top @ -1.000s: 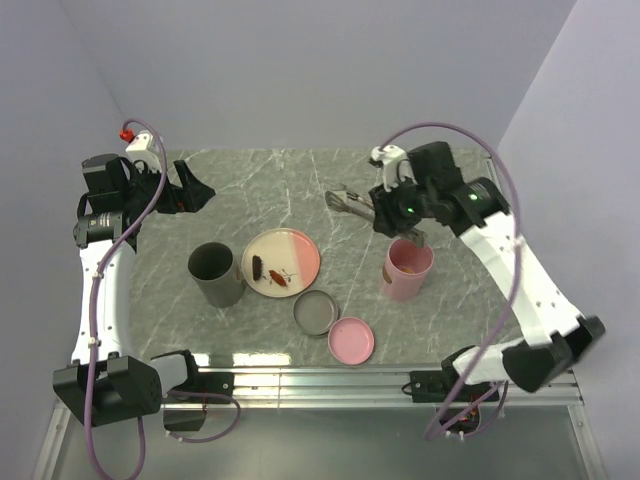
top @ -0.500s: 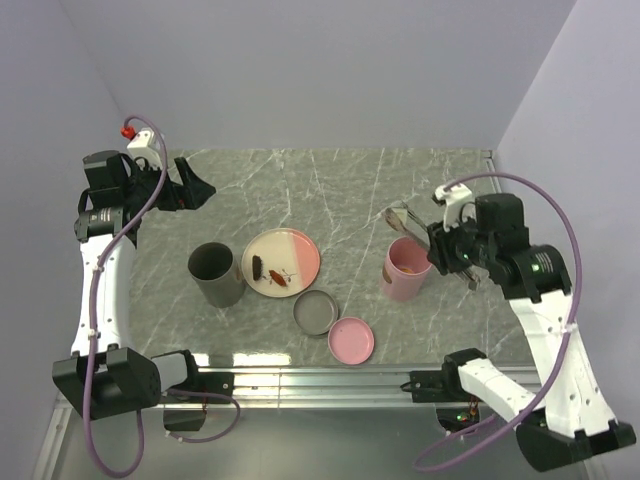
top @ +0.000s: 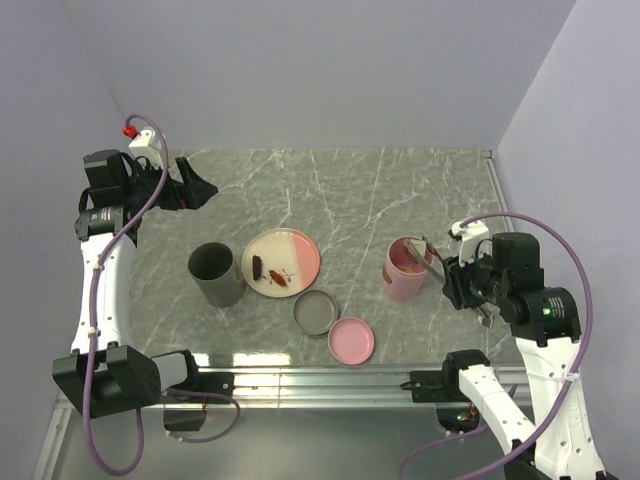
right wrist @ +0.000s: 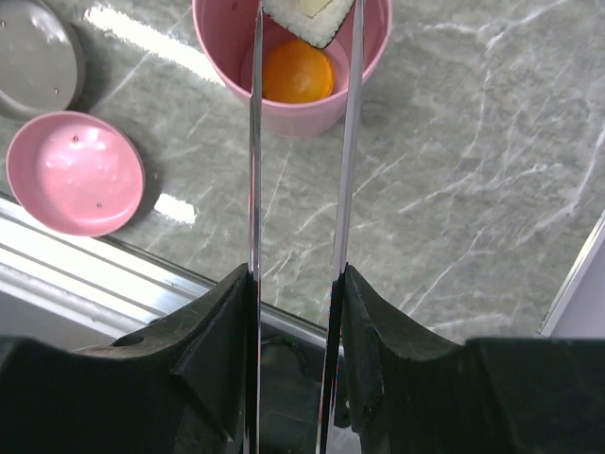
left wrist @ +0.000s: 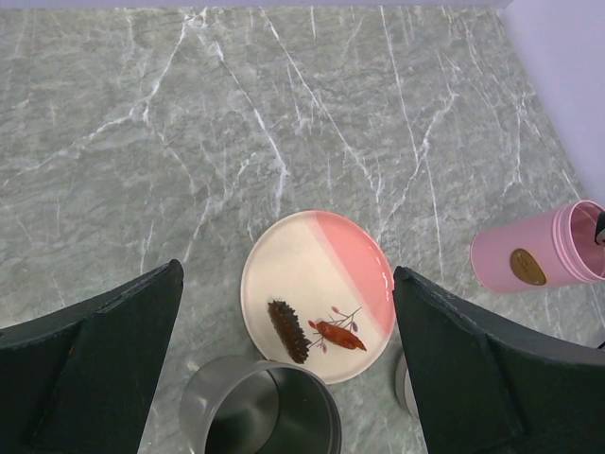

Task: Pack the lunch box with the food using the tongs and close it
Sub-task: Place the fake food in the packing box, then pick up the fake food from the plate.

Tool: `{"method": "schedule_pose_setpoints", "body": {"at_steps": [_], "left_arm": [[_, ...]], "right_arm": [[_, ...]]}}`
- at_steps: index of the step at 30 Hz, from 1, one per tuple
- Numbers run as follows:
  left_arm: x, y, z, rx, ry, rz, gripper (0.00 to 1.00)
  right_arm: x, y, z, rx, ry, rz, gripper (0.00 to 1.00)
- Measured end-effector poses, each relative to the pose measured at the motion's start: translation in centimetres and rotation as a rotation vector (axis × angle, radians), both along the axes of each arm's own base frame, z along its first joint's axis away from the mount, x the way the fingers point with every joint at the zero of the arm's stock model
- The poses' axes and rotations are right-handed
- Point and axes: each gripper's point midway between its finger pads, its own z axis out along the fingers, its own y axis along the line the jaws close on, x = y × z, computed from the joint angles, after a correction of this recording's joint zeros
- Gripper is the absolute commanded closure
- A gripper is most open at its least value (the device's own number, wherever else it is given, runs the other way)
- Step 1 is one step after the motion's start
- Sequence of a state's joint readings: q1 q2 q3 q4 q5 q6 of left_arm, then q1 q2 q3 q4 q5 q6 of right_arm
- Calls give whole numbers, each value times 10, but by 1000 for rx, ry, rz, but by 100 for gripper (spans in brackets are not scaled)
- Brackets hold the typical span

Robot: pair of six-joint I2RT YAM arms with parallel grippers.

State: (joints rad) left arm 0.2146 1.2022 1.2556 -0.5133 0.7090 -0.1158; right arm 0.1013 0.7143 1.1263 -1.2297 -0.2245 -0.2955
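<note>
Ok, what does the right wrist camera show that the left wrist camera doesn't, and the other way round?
Only the right wrist: the right gripper shut on the tongs, whose tips pinch a pale square piece over the pink cup, an orange piece inside the cup, and a pink lid on the table. Only the left wrist: the plate with a dark brown piece and a reddish piece, and a grey cup near it. Both: the pink cup and the marble table.
</note>
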Motion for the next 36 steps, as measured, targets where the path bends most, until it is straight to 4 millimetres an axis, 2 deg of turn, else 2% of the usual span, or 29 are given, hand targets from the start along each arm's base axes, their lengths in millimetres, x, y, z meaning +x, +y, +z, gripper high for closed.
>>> {"method": "schedule_pose_setpoints", "body": {"at_steps": [13,19,22,28,32,36], "left_arm": [[-1,2,-2,29,-9,-7,1],[-4,2,-3,38,-4,-12,1],[-6,0,-5,48,-1,-28,1],[-14,-6,2,105,-11,-110,0],[-20,-18,2,179,-10,-199,1],[-30,-38,-12,270,21,-334,1]], "right_arm": [[-2,4,-6,10,59,36,41],[4,7,5,17,43,45,40],[11,8,20,22,18,50,40],[45,19,59,59,-47,80,40],[74,29,69,99,-46,96,40],[108,42,66,143,-19,107,40]]}}
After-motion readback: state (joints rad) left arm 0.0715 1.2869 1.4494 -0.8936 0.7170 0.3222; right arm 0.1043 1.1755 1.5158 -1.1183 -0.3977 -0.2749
